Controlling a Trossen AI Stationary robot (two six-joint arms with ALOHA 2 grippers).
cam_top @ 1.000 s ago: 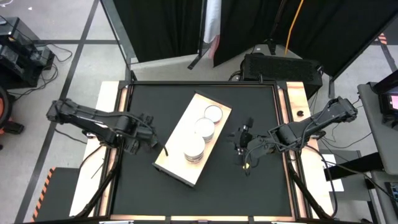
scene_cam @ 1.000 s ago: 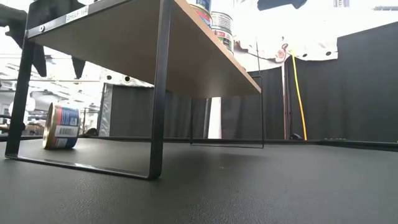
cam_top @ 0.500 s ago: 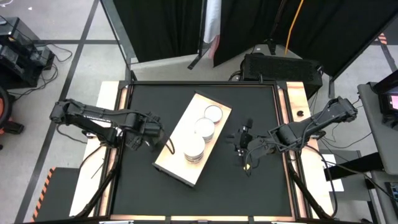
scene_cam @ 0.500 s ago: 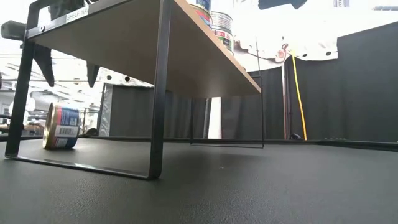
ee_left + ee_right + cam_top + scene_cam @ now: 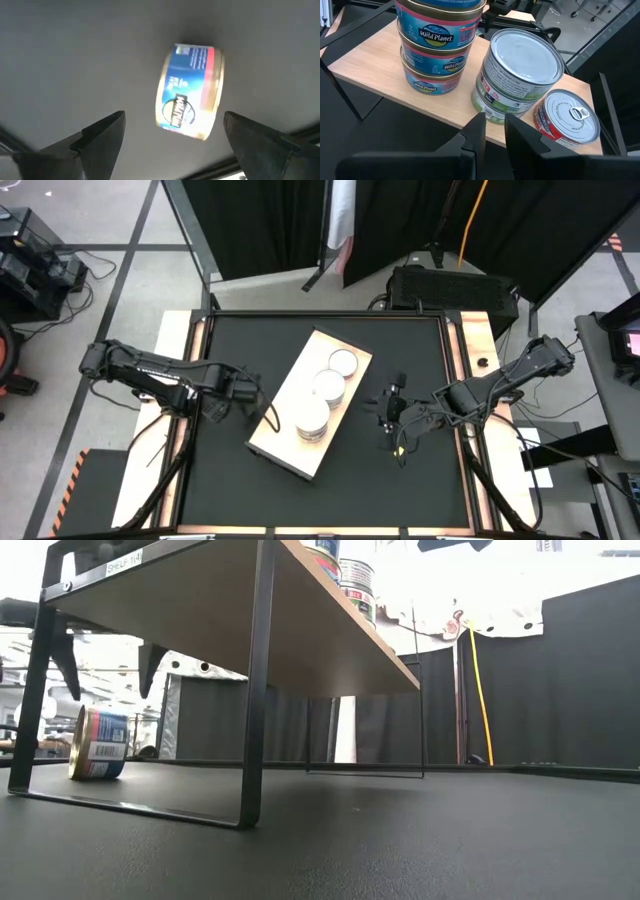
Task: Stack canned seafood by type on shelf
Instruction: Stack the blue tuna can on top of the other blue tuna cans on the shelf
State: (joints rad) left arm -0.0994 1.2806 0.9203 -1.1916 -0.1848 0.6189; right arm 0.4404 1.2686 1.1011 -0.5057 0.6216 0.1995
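One tin (image 5: 190, 90) with a blue label, red band and gold rim stands on its edge on the black table, beside the shelf's left legs (image 5: 98, 743). My left gripper (image 5: 175, 127) hangs open above it, one finger on either side and clear of it (image 5: 108, 658). In the high view this gripper (image 5: 250, 390) hides the tin. The pale shelf (image 5: 290, 435) stands on black metal legs and carries three groups of tins (image 5: 328, 387). My right gripper (image 5: 494, 131) is shut and waits right of the shelf (image 5: 392, 408).
On the shelf are a stack of at least four blue tins (image 5: 440, 45), taller green-label cans (image 5: 520, 75) and a red-label tin with a pull tab (image 5: 567, 120). The shelf's thin black legs (image 5: 255, 690) stand close to the tin on edge. Bare black tabletop (image 5: 420, 340) lies around the shelf.
My left gripper has moved toward the table's right, closer to the shelf's left edge, and has come down a little over the tin on edge. The tin and the tins on the shelf have stayed where they were.
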